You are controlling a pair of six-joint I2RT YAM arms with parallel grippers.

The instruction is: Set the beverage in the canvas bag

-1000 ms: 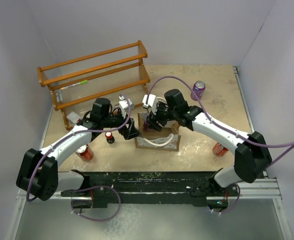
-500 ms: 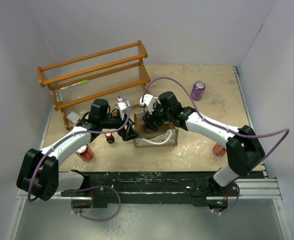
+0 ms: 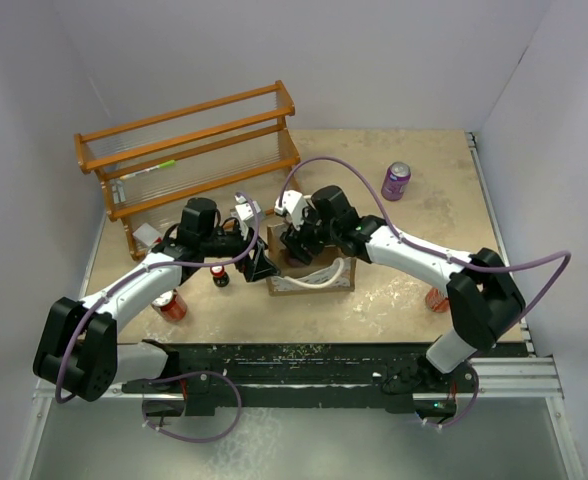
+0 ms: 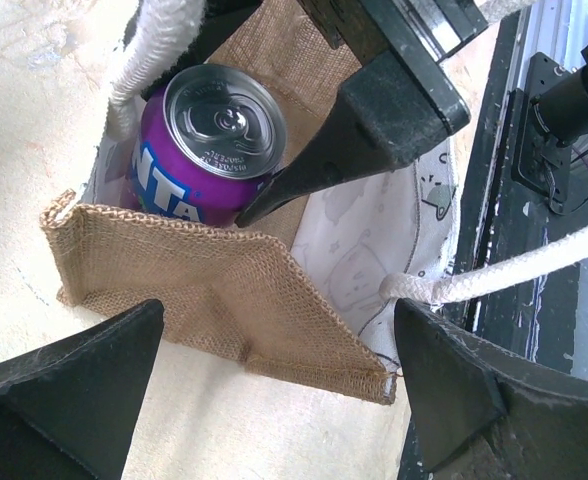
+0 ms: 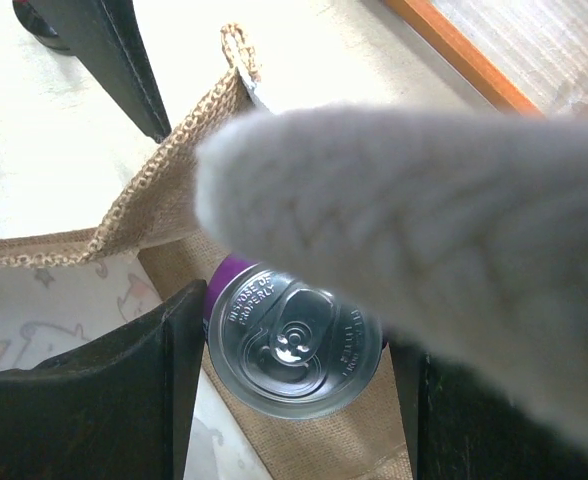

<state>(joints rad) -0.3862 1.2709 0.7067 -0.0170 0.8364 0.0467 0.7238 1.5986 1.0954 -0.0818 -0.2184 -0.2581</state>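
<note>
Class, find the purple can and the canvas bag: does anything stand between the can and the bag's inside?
Nothing visible does. The purple can already sits within the walls of the canvas bag, gripped by the right tool. The white rope handle lies to one side of the can, not across it.

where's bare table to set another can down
Bare table between the rack and the far purple can, and from that can to the right edge. Crowded around the canvas bag and left of it, by the small bottle and red can.
</note>
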